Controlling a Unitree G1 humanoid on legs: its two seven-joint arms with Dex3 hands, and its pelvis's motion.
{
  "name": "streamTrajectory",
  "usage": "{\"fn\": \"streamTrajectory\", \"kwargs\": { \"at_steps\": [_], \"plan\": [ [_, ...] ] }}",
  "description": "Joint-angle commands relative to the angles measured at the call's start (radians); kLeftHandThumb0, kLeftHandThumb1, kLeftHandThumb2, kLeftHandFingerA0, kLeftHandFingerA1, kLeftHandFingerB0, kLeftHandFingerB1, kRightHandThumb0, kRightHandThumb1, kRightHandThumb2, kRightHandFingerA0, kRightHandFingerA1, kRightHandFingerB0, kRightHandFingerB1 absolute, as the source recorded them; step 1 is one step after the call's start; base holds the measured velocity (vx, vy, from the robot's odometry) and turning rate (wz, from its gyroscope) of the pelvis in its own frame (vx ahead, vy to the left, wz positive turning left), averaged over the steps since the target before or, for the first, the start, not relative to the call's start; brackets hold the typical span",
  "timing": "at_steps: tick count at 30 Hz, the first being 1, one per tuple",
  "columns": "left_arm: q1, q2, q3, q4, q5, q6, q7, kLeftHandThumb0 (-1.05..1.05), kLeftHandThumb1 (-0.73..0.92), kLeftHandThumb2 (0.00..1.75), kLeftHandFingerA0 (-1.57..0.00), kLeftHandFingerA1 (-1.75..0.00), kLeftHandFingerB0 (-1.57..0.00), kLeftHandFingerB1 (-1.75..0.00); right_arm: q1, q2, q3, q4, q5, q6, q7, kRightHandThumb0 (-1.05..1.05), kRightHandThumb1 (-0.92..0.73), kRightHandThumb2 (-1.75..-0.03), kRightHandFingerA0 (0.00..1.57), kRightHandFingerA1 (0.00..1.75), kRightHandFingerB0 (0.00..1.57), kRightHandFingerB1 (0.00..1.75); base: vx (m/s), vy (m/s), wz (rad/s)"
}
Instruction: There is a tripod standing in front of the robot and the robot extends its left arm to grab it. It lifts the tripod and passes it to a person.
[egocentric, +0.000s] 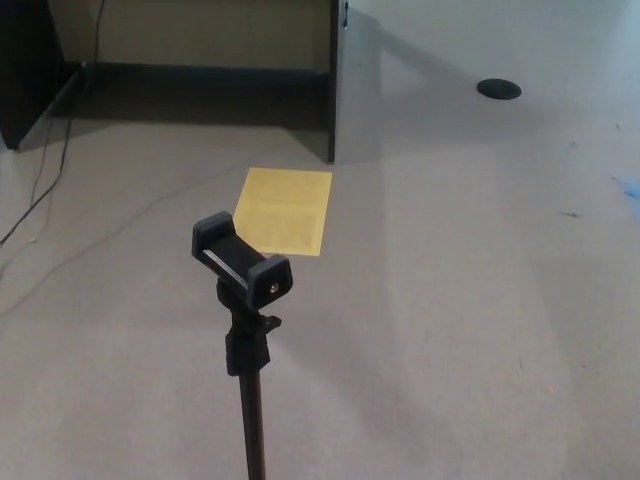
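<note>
A black tripod (247, 340) stands upright in the lower middle of the head view. Its thin pole rises from the bottom edge, and a black phone clamp (240, 259) sits on top, empty and angled slightly. The tripod's legs are below the picture and hidden. Neither of my hands shows in this view, and no person is visible.
A yellow sheet (285, 210) lies flat on the grey carpet just behind the tripod. A dark desk panel (338, 80) stands at the back, with cables (45, 190) trailing on the floor at left. A round black disc (499, 89) lies far right.
</note>
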Motion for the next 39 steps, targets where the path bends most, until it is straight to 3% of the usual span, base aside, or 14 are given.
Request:
{"fn": "streamTrajectory", "kwargs": {
  "at_steps": [1, 5, 7, 8, 9, 11, 13, 15, 17, 18, 20, 21, 27, 39],
  "plan": [
    [0.006, 0.01, 0.023, 0.002, -0.04, -0.08, -0.028, -0.41, 0.37, 0.61, -0.34, -0.42, -0.31, -0.38, 0.001, -0.028, 0.011, 0.033, -0.023, -0.066, -0.02, -0.4, -0.68, -0.61, 0.69, 0.42, 0.44, 0.35, 0.0, 0.0, 0.0],
    [-0.017, 0.006, 0.024, -0.096, -0.099, -0.073, -0.146, -0.24, 0.24, 0.81, -0.04, -0.49, -0.02, -0.47, -0.003, -0.019, 0.01, 0.057, -0.022, -0.09, -0.024, -0.39, -0.69, -0.6, 0.63, 0.4, 0.44, 0.35, 0.0, 0.0, 0.0],
    [-0.028, -0.003, 0.029, -0.153, -0.131, -0.035, -0.182, -0.23, 0.24, 0.81, -0.04, -0.49, -0.02, -0.47, -0.004, -0.017, 0.009, 0.06, -0.019, -0.091, -0.023, -0.4, -0.69, -0.61, 0.63, 0.41, 0.43, 0.35, 0.0, 0.0, 0.0],
    [-0.035, -0.005, 0.027, -0.184, -0.134, -0.022, -0.188, -0.39, 0.4, 0.52, -0.22, -0.32, -0.17, -0.27, 0.0, -0.015, 0.005, 0.059, -0.014, -0.093, -0.019, -0.39, -0.7, -0.61, 0.63, 0.41, 0.43, 0.35, 0.0, 0.0, 0.0],
    [-0.048, -0.008, 0.021, -0.216, -0.13, -0.011, -0.184, -0.24, 0.2, 0.8, -0.07, -0.49, -0.06, -0.49, 0.003, -0.016, 0.003, 0.058, -0.013, -0.101, -0.02, -0.39, -0.7, -0.61, 0.65, 0.42, 0.44, 0.35, 0.0, 0.0, 0.0],
    [-0.065, -0.022, 0.021, -0.283, -0.155, 0.027, -0.201, -0.24, 0.2, 0.8, -0.07, -0.5, -0.06, -0.49, 0.006, -0.017, 0.001, 0.057, -0.013, -0.108, -0.023, -0.39, -0.69, -0.61, 0.66, 0.42, 0.44, 0.35, 0.0, 0.0, 0.0],
    [-0.105, -0.033, 0.016, -0.363, -0.169, 0.094, -0.212, -0.6, 0.37, 0.67, -0.23, -0.4, -0.13, -0.34, 0.006, -0.014, -0.005, 0.05, -0.008, -0.098, -0.019, -0.4, -0.69, -0.61, 0.67, 0.42, 0.44, 0.35, 0.0, 0.0, 0.0],
    [-0.139, -0.038, 0.002, -0.433, -0.151, 0.161, -0.199, -0.29, 0.17, 0.81, -0.08, -0.5, -0.06, -0.49, 0.004, -0.014, -0.008, 0.046, -0.009, -0.091, -0.018, -0.39, -0.69, -0.61, 0.65, 0.41, 0.44, 0.35, 0.0, 0.0, 0.0],
    [-0.167, -0.038, -0.015, -0.48, -0.141, 0.214, -0.206, -0.68, 0.37, 0.69, -0.19, -0.41, -0.1, -0.33, 0.0, -0.017, -0.008, 0.051, -0.012, -0.098, -0.019, -0.39, -0.69, -0.61, 0.65, 0.41, 0.44, 0.35, 0.0, 0.0, 0.0],
    [-0.189, -0.039, -0.027, -0.506, -0.144, 0.236, -0.219, -0.33, 0.16, 0.8, -0.04, -0.48, 0.0, -0.47, -0.002, -0.017, -0.008, 0.053, -0.014, -0.099, -0.02, -0.39, -0.69, -0.61, 0.65, 0.41, 0.44, 0.35, 0.0, 0.0, 0.0],
    [-0.206, -0.043, -0.038, -0.531, -0.147, 0.262, -0.225, -0.64, 0.36, 0.67, -0.19, -0.42, -0.09, -0.33, -0.003, -0.015, -0.008, 0.057, -0.016, -0.102, -0.025, -0.39, -0.69, -0.61, 0.66, 0.41, 0.44, 0.35, 0.0, 0.0, 0.0],
    [-0.243, -0.058, -0.056, -0.566, -0.159, 0.316, -0.237, -0.3, 0.17, 0.79, -0.03, -0.48, 0.0, -0.47, -0.005, -0.015, -0.006, 0.063, -0.019, -0.106, -0.028, -0.4, -0.69, -0.61, 0.67, 0.41, 0.45, 0.35, 0.0, 0.0, 0.0],
    [-0.31, -0.1, -0.093, -0.627, -0.169, 0.405, -0.247, -0.52, 0.36, 0.62, -0.23, -0.41, -0.09, -0.31, -0.003, -0.017, -0.004, 0.062, -0.024, -0.108, -0.035, -0.4, -0.69, -0.61, 0.65, 0.41, 0.45, 0.35, 0.0, 0.0, 0.0],
    [-0.393, -0.171, -0.153, -0.623, -0.178, 0.481, -0.273, -0.27, 0.24, 0.81, -0.04, -0.48, 0.0, -0.47, -0.013, -0.015, -0.003, 0.062, -0.028, -0.107, -0.031, -0.4, -0.69, -0.61, 0.66, 0.41, 0.45, 0.35, 0.0, 0.0, 0.0]
  ]
}}
